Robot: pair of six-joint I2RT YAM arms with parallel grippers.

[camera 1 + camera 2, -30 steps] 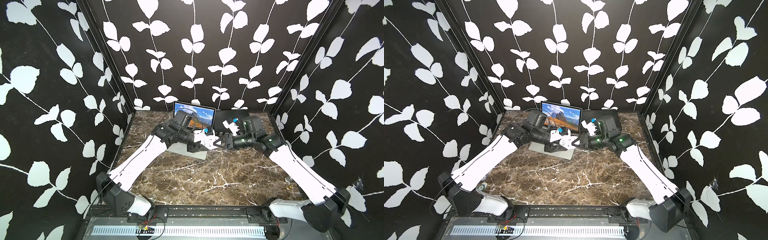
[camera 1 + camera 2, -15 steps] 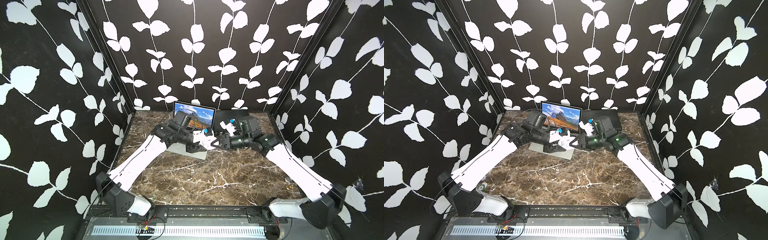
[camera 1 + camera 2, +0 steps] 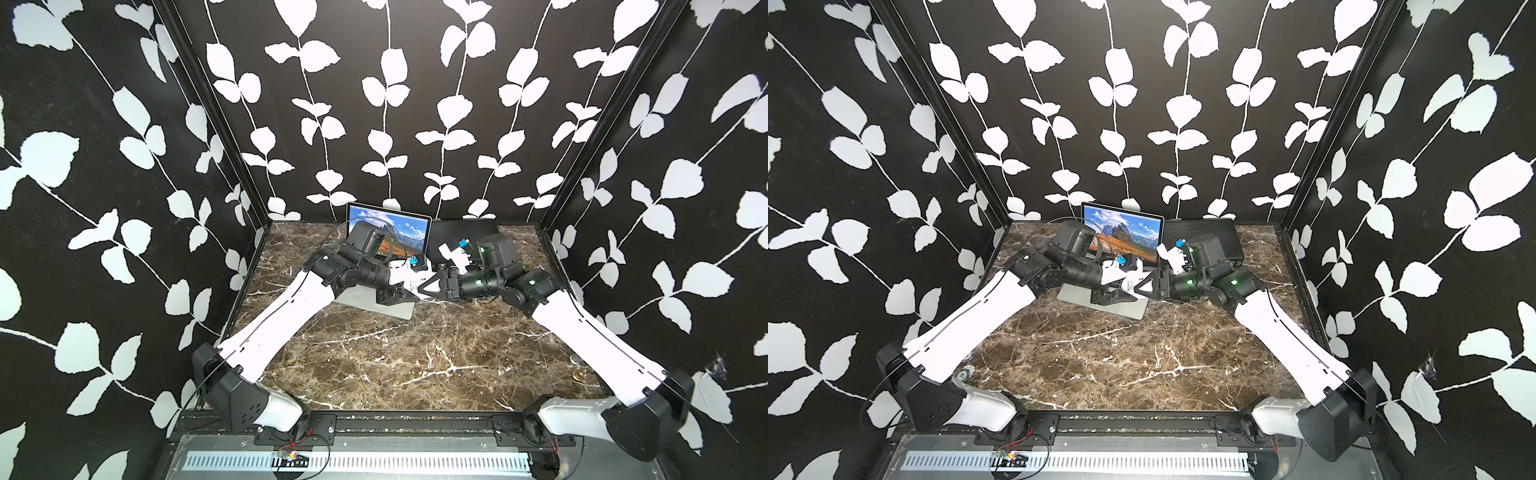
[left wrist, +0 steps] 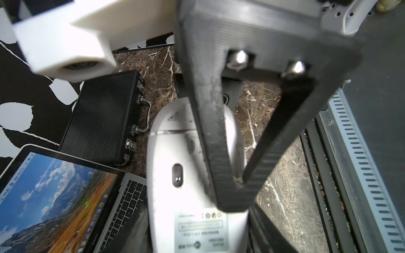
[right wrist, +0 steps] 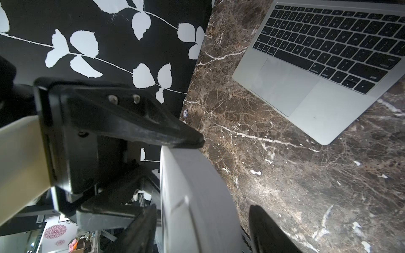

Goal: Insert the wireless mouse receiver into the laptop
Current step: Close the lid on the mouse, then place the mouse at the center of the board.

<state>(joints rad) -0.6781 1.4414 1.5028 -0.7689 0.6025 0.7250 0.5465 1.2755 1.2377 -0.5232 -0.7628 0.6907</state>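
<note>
Left gripper [image 3: 409, 291] is clamping the mouse [image 4: 188, 153] beside the laptop [image 5: 328, 105]; right gripper [image 5: 201, 208] is straddling it, 2 fingers spread, gap showing.

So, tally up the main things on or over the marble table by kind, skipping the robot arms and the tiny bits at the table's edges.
laptop: 1
wireless mouse: 1
black case: 1
Total: 3
</note>
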